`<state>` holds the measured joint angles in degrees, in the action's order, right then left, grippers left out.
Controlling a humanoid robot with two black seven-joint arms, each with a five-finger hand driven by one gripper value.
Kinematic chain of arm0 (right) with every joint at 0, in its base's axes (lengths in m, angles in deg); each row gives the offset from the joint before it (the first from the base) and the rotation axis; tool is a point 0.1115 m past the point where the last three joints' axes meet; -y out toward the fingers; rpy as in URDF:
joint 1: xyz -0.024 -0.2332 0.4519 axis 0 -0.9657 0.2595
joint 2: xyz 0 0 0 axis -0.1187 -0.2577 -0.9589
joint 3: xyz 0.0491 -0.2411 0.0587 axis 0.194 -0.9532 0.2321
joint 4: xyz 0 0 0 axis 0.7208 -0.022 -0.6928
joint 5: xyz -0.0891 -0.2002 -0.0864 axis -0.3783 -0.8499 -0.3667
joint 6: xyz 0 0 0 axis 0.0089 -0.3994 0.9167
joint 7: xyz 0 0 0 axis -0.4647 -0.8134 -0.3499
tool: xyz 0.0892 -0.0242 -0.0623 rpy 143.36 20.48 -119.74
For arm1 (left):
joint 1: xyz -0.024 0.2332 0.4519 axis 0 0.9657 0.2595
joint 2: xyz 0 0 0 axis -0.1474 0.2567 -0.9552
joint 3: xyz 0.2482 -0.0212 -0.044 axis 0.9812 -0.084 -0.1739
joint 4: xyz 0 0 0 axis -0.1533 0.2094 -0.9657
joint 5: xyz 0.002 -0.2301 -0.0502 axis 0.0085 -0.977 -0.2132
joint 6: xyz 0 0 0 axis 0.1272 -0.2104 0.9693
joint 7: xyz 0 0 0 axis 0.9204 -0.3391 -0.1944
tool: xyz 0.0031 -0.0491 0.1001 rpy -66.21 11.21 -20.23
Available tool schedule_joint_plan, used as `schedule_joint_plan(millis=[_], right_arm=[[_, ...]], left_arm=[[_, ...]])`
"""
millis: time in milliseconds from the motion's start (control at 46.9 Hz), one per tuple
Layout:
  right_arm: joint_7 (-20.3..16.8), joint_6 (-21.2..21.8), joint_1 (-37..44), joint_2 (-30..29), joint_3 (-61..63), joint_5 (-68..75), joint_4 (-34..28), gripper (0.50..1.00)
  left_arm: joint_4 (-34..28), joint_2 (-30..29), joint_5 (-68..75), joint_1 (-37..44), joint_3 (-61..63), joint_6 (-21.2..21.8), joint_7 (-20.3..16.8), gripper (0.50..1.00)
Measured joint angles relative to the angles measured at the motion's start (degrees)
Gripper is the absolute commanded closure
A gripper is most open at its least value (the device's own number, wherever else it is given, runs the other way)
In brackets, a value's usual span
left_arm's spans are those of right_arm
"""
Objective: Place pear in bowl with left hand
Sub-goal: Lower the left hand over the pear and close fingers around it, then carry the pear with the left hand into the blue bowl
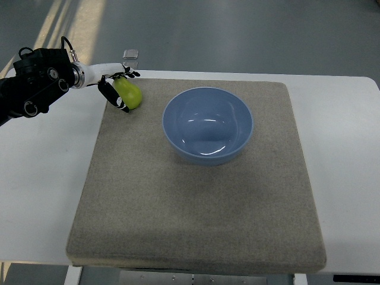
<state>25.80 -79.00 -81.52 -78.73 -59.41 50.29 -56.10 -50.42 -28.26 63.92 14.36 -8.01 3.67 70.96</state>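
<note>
A yellow-green pear (132, 95) is at the far left corner of the grey mat (196, 202). My left hand (118, 89) comes in from the upper left, and its black-tipped fingers (111, 93) curl around the pear's left side and top. I cannot tell whether the pear is lifted or still rests on the mat. An empty blue bowl (208, 124) stands on the mat to the right of the pear, a short gap away. The right hand is out of view.
The mat lies on a white table (41, 178). A small clear object (131, 55) is at the table's far edge, just behind the hand. The left arm's black forearm (32, 83) hangs over the table's far left corner.
</note>
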Motion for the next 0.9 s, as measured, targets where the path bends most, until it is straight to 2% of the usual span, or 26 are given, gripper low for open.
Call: schedule_joint_plan(millis=[128, 235, 277, 320, 384, 448, 470, 512, 576, 619, 896], right_arm=[[0.00, 0.00, 0.00, 0.00, -0.01, 0.00, 0.00, 0.574], [0.00, 0.00, 0.01, 0.00, -0.01, 0.00, 0.00, 0.576], [0.00, 0.00, 0.01, 0.00, -0.01, 0.00, 0.00, 0.574], [0.00, 0.00, 0.01, 0.00, 0.00, 0.00, 0.00, 0.576], [0.00, 0.00, 0.01, 0.00, 0.00, 0.00, 0.00, 0.574], [0.00, 0.00, 0.01, 0.00, -0.01, 0.00, 0.00, 0.576], [0.00, 0.00, 0.01, 0.00, -0.01, 0.00, 0.00, 0.576], [0.00, 0.00, 0.01, 0.00, -0.01, 0.00, 0.00, 0.574], [0.01, 0.00, 0.01, 0.00, -0.01, 0.00, 0.00, 0.576], [0.00, 0.00, 0.01, 0.00, 0.00, 0.00, 0.00, 0.576], [0.01, 0.00, 0.01, 0.00, 0.01, 0.00, 0.00, 0.574]], left_arm=[[0.01, 0.01, 0.02, 0.10, 0.00, 0.00, -0.04, 0.531], [0.06, 0.01, 0.12, 0.10, 0.00, 0.00, -0.05, 0.628], [0.05, 0.01, 0.17, 0.10, 0.00, 0.00, -0.06, 0.649], [0.06, 0.01, 0.23, 0.10, 0.00, -0.02, -0.06, 0.703], [0.08, 0.01, 0.24, 0.10, 0.00, -0.08, -0.06, 0.735], [0.08, 0.01, 0.24, 0.10, 0.00, -0.10, -0.06, 0.880], [0.08, 0.01, 0.24, 0.10, 0.00, -0.11, -0.06, 0.906], [0.11, -0.03, 0.30, 0.10, 0.00, -0.11, -0.06, 0.919], [0.20, -0.07, 0.31, 0.10, 0.00, -0.11, -0.06, 0.986], [0.26, -0.13, 0.32, 0.08, 0.00, -0.12, -0.06, 1.000], [1.82, -1.93, -0.25, -2.55, -0.04, -0.68, -0.11, 1.000]])
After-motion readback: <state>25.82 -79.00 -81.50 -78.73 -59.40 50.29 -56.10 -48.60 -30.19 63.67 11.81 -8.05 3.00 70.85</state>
